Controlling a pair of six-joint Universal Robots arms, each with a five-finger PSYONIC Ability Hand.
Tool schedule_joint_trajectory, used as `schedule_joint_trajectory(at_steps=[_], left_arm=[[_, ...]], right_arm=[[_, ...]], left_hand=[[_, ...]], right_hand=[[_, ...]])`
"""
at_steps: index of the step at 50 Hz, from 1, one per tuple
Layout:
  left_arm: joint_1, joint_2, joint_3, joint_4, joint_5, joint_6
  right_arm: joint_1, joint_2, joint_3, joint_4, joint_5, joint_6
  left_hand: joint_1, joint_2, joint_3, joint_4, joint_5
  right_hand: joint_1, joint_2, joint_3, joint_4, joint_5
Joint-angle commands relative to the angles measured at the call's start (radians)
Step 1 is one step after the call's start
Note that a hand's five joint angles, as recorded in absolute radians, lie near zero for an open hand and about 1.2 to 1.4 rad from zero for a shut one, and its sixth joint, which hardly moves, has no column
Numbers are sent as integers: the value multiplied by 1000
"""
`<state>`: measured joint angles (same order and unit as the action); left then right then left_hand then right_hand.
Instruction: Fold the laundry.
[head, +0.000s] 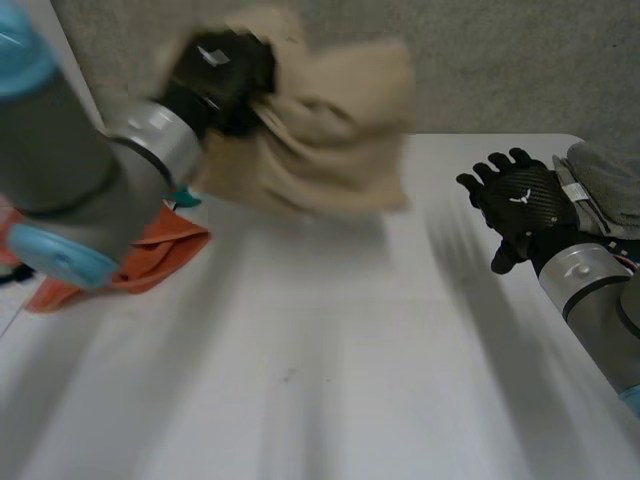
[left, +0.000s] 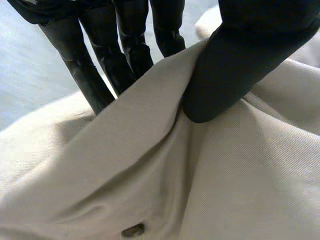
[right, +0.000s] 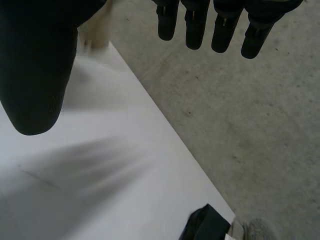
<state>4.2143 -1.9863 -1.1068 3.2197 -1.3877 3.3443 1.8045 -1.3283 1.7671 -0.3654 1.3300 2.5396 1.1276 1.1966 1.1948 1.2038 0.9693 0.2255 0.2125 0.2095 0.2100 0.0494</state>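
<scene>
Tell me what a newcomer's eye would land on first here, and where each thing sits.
First, the beige cloth, bunched and held above the far side of the table by the left hand, thumb and fingers pinching it. Next, the right hand, open and holding nothing, near the table's right edge. An orange cloth lies crumpled on the table under the left arm.

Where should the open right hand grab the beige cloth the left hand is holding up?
Probably the beige cloth at its hanging lower corner nearest the right hand, coming in from that side. The left hand pinches the top, so that corner dangles free.
</scene>
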Motion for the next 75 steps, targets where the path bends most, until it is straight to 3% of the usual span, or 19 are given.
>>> schedule_joint_trajectory(at_steps=[1, 2, 3, 7, 12, 18, 27, 34, 39, 43, 47, 50, 51, 53, 56, 57, 62, 67, 75], left_arm=[[-177, -239, 28, -66, -59, 6], [-181, -296, 42, -70, -91, 7], [-184, -316, 50, -72, -103, 7], [-198, -371, 58, -84, -180, 11], [-208, -312, 41, -87, -250, 12], [-201, -148, -48, -75, -252, 11], [-220, -37, -222, -69, -249, 11], [-374, -78, -249, 41, -234, 17], [-410, -163, -229, 89, -218, 75], [-433, -236, -196, 95, -205, 173], [-471, -342, -134, 92, -212, 289], [-485, -371, -108, 94, -224, 325], [-487, -377, -101, 97, -229, 331], [-487, -376, -97, 101, -240, 331], [-485, -368, -99, 117, -255, 333], [-482, -365, -100, 123, -258, 333], [-462, -280, -126, 161, -298, 334], [-331, -111, -192, 190, -300, 346], [-177, -16, -217, 189, -205, 346]], right_arm=[[-16, -6, -5, 5, 60, 57], [-22, -5, -9, 5, 72, 76], [-25, -5, -9, 5, 75, 80], [-43, -5, -11, 6, 84, 94], [-54, -5, -17, 22, 81, 93], [-51, -3, -47, 85, 78, 91], [-53, 99, -227, 381, 48, 67], [-39, 297, -477, 474, 8, 22], [-30, 395, -563, 448, -107, -61], [5, 471, -618, 392, -262, -87], [25, 540, -652, 359, -305, -88], [56, 602, -693, 355, -301, -90], [64, 618, -704, 355, -302, -90], [75, 644, -724, 353, -304, -91], [78, 667, -773, 347, -301, -90], [78, 670, -791, 342, -296, -85], [70, 611, -813, 303, -182, -33], [62, 448, -752, 304, -80, 63], [62, 178, -545, 367, -55, 154]], left_hand=[[269, 200, 201, 192, 252], [-16, -85, -83, -92, -32], [-129, -198, -196, -205, -145], [-403, -472, -470, -479, -419], [-781, -850, -848, -857, -798], [-847, -916, -914, -923, -863], [-847, -916, -914, -923, -863], [-879, -948, -946, -955, -895], [-876, -945, -943, -952, -892], [-870, -939, -937, -946, -886], [-855, -925, -923, -932, -872], [-750, -819, -818, -827, -767], [-482, -551, -549, -559, -499], [-214, -283, -281, -290, -230], [268, 199, 201, 192, 251], [269, 200, 201, 192, 252], [269, 200, 201, 192, 252], [269, 200, 201, 192, 252], [269, 200, 201, 192, 252]], right_hand=[[-51, -38, -35, -36, -49], [-51, -38, -35, -36, -49], [-51, -38, -35, -36, -49], [-51, -38, -35, -36, -49], [-51, -38, -35, -36, -49], [-51, -38, -35, -36, -49], [-51, -38, -35, -36, -49], [-51, -38, -35, -36, -49], [-51, -38, -35, -36, -49], [-51, -38, -35, -36, -49], [-51, -38, -35, -36, -49], [-51, -38, -35, -36, -49], [-51, -38, -35, -36, -49], [-30, -17, -14, -14, -28], [819, 832, 835, 834, 821], [1167, 1180, 1183, 1183, 1169], [1171, 1184, 1187, 1186, 1172], [1171, 1184, 1187, 1186, 1172], [1171, 1184, 1187, 1186, 1172]])
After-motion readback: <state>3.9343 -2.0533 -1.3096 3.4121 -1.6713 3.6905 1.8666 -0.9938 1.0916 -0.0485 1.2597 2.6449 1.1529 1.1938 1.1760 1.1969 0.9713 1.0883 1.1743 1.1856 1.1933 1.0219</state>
